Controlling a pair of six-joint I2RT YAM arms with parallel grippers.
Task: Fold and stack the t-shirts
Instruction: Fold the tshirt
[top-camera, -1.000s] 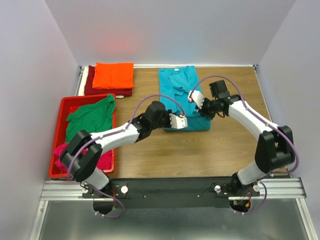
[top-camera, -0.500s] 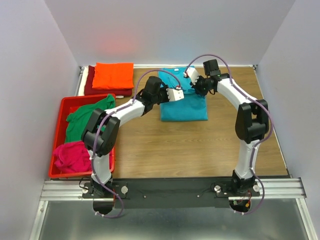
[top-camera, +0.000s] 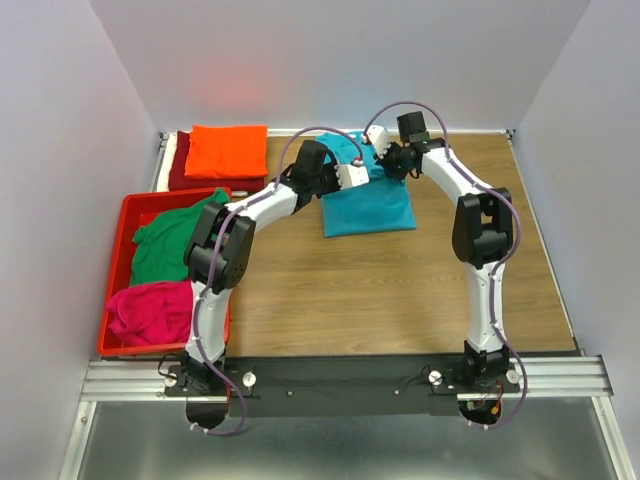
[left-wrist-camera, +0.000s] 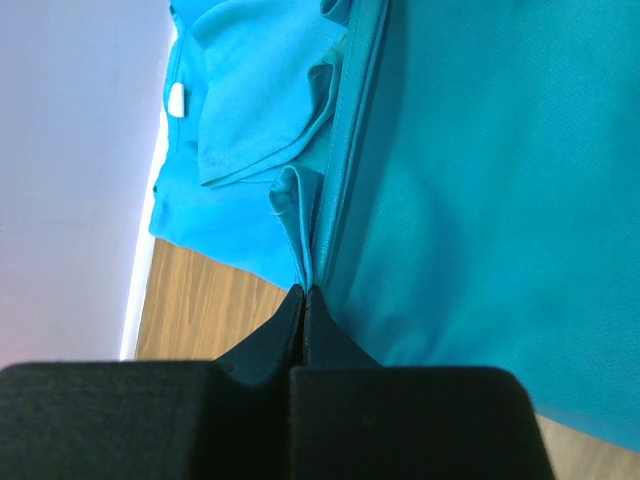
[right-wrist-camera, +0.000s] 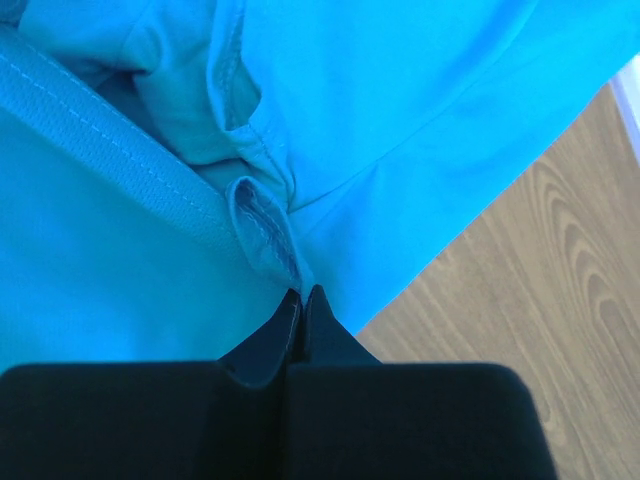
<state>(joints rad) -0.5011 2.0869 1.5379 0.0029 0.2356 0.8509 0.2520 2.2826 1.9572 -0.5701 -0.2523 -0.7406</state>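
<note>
From above, the turquoise t-shirt (top-camera: 370, 208) lies at the far middle of the table (top-camera: 400, 290), with the left gripper (top-camera: 358, 176) and right gripper (top-camera: 379, 160) at its left and right sides, about midway along; the left wrist view shows the left jaws closed tight on a pinched fold, and the right wrist view shows the right jaws likewise nipping a hem.

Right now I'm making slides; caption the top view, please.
Left gripper and right gripper pinch the turquoise t-shirt mid-fold on the table.

Wooden table (top-camera: 400, 290), pale lilac walls (top-camera: 350, 60)
</note>
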